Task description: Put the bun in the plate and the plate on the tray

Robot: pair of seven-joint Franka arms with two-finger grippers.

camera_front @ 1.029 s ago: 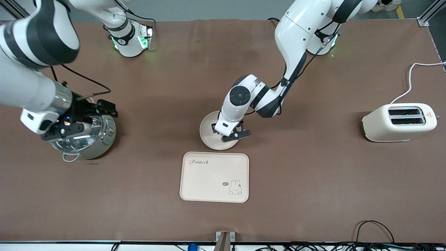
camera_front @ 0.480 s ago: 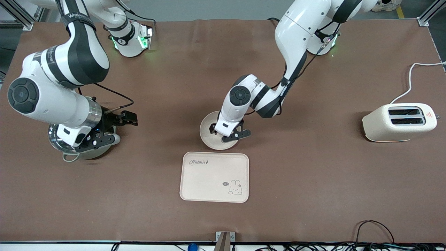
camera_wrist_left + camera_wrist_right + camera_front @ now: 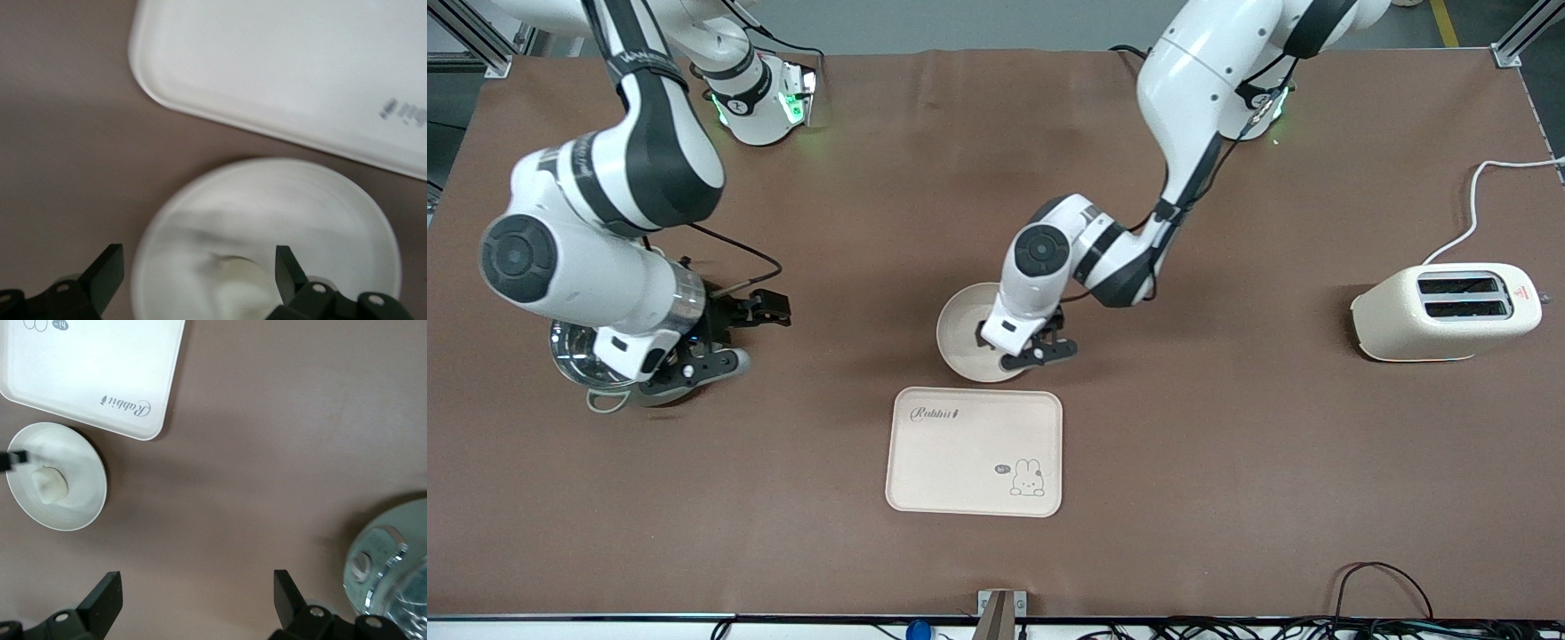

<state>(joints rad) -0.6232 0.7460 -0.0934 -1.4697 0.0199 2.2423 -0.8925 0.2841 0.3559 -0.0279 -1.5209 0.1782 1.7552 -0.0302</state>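
Note:
The round plate (image 3: 959, 325) lies on the table, farther from the front camera than the Rabbit tray (image 3: 960, 462). The bun (image 3: 49, 485) lies in the plate (image 3: 81, 501); in the front view it is hidden under the left hand. My left gripper (image 3: 1039, 343) hangs open just over the plate. In the left wrist view its jaws stand wide either side of the bun (image 3: 235, 283), not touching it. My right gripper (image 3: 743, 338) is open and empty over bare table beside the steel pot (image 3: 574, 348). The tray also shows in the left wrist view (image 3: 280, 60) and the right wrist view (image 3: 87, 380).
A cream toaster (image 3: 1448, 311) with a white cord stands toward the left arm's end of the table. The steel pot (image 3: 393, 567) stands toward the right arm's end. Cables lie along the table's front edge.
My right arm has moved a little toward the middle of the table. My left gripper has shifted slightly over the plate.

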